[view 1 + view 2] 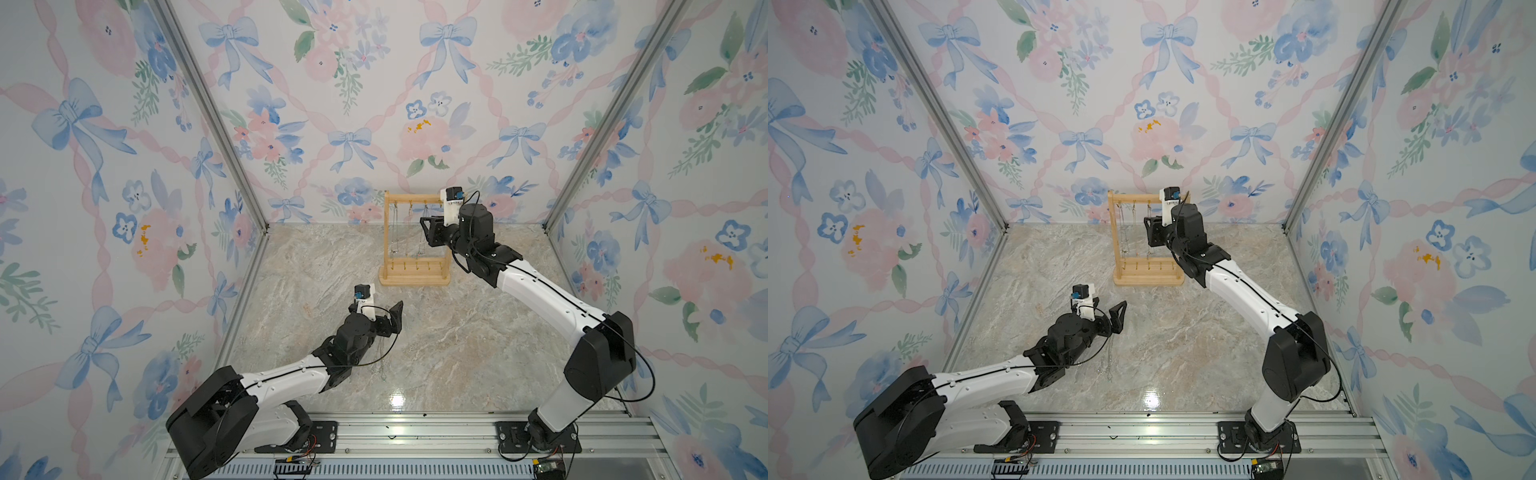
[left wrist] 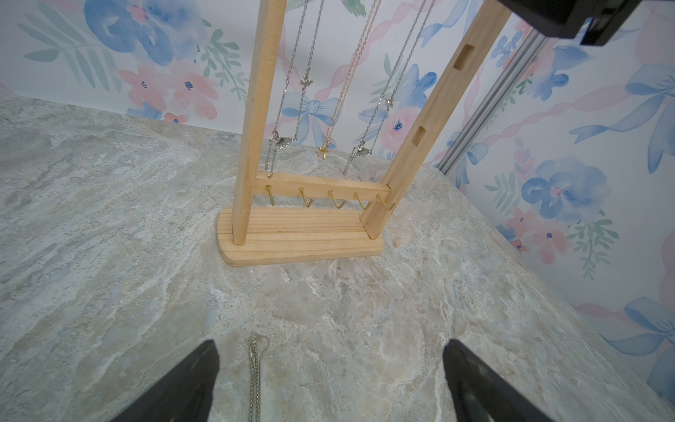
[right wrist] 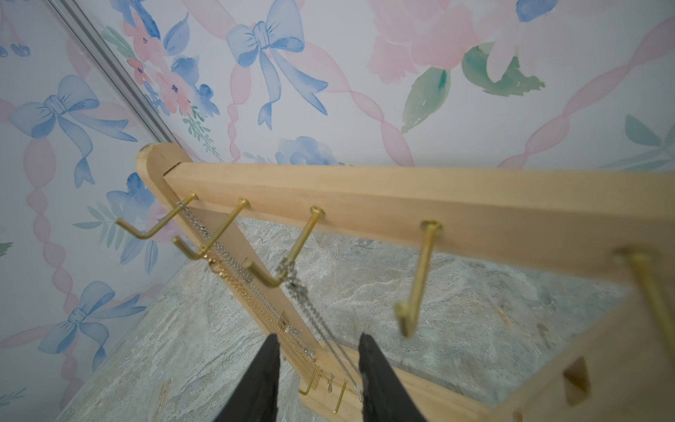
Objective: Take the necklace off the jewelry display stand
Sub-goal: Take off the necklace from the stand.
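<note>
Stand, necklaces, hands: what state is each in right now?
jewelry display stand: upright on the table.
end silver necklace: hanging from its top hook.
gold necklace: hanging from its top hook.
middle silver necklace: hanging, chain between the right hand's fingers.
loose necklace: off the stand, lying flat by the left hand.
left hand: wide open, empty.
right hand: partly open, chain not pinched.

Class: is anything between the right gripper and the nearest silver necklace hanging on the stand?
Nothing visible does: the silver necklace hangs down into the gap between the open jaws of the right gripper.
</note>
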Available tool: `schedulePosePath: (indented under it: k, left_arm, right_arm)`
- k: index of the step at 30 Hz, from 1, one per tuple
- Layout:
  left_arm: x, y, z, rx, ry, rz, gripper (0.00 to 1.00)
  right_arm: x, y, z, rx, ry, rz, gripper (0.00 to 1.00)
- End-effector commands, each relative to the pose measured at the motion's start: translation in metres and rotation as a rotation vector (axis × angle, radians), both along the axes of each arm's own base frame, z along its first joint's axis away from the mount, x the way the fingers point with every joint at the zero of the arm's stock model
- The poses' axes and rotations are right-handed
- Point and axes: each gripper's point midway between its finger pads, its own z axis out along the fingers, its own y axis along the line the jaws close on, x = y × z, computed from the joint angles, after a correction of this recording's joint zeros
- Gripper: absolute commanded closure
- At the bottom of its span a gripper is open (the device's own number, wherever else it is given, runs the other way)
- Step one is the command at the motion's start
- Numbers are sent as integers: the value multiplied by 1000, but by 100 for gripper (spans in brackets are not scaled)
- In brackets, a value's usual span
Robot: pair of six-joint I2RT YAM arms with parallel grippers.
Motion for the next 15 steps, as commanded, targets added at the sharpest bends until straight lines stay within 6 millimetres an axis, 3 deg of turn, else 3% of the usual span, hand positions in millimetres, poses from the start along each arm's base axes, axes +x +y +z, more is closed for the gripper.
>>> schedulePosePath:
  k: [1,15]
  left_arm:
    - [1,5,0,-12,-4,16,2]
    - [1,-1,-4,-3,8,-10,2]
  right_arm:
    - [4,8,-2,-19,19,26,62]
    - [16,5,1,-19,2,-2,67]
